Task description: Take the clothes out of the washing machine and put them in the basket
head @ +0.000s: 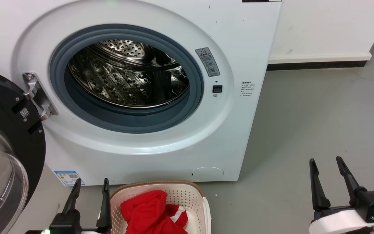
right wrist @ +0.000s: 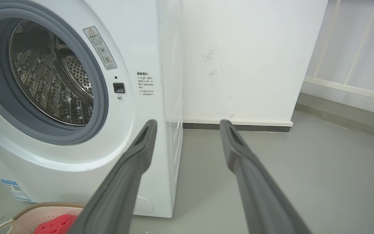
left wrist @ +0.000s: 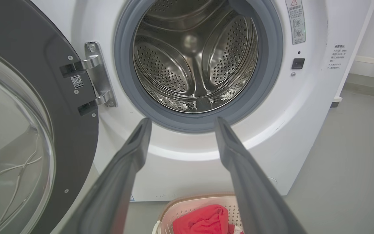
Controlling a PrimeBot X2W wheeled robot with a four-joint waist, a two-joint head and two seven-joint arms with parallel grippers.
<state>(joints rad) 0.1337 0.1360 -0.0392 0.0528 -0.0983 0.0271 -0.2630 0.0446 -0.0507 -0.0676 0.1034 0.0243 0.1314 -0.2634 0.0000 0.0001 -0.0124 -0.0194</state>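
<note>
Your left jaws are standing wide beside the basket (head: pixel 192 196), where the clothes (head: pixel 148 211) are lying; right jaws are gaping over floor (head: pixel 304 130). Left wrist: you're facing the washing machine (left wrist: pixel 304 130), door (left wrist: pixel 76 136) hanging open. Right wrist: basket peeking lower left.

Grey sticker (head: pixel 207 61) on washing machine (head: pixel 239 42) shows warning triangle.

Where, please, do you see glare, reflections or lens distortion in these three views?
Head view: specular glints on the steel drum. Left wrist view: the door glass carries pale reflections. Right wrist view: the washing machine has a glossy side mirroring the skirting, and the right pincer looms oversized near the lens.
</note>
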